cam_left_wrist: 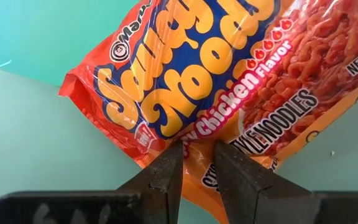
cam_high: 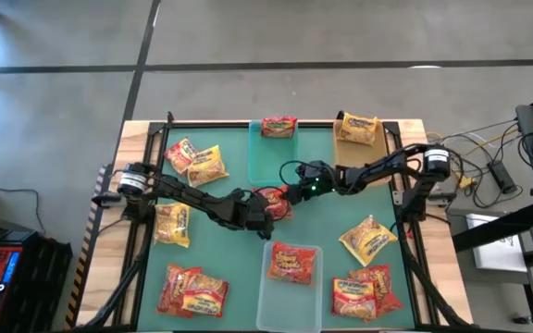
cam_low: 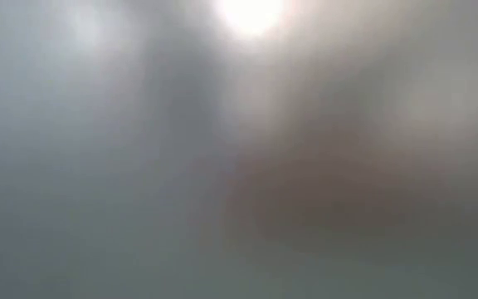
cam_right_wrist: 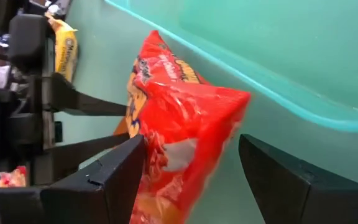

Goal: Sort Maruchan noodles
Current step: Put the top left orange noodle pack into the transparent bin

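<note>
At counter centre, beside the teal bin point(cam_high: 274, 153), a red packet point(cam_high: 274, 200) is pinched by the left tool point(cam_high: 265, 215) while the right tool point(cam_high: 296, 189) stands spread around it, ungripping; carrying to a bin is judged next.

The low view is wholly blurred; nothing in it can be identified. In the high view, the red-orange crinkly plastic noodle packet point(cam_high: 274, 198) is only partly covered by the left gripper point(cam_high: 268, 218) and right gripper point(cam_high: 290, 190) at its edges. In the left wrist view, the packet's upper part is cut off beyond the fingertips point(cam_left_wrist: 169, 163).
</note>
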Available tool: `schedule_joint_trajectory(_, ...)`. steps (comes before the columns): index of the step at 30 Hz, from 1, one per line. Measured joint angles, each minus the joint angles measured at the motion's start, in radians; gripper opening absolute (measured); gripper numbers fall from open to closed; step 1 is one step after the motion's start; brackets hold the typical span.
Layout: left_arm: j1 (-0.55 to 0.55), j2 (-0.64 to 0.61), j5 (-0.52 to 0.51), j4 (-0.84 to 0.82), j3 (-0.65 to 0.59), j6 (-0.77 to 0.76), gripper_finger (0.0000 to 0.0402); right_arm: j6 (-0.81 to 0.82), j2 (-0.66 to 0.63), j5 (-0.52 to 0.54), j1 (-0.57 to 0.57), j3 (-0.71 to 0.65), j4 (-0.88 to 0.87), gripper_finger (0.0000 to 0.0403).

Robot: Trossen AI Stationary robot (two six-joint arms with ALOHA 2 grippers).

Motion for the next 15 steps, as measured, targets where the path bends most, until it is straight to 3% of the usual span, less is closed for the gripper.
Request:
schedule_joint_trajectory(7,0.000,0.000,-0.017,0.010,0.000,-0.001,0.0075,0.005,0.045,-0.043,0.013,0.000,0.106,0.0243)
schedule_joint_trajectory(15,0.001,0.001,-0.064,0.019,0.002,-0.009,0.0075,-0.009,0.052,-0.048,0.017,0.000,0.110,0.0209)
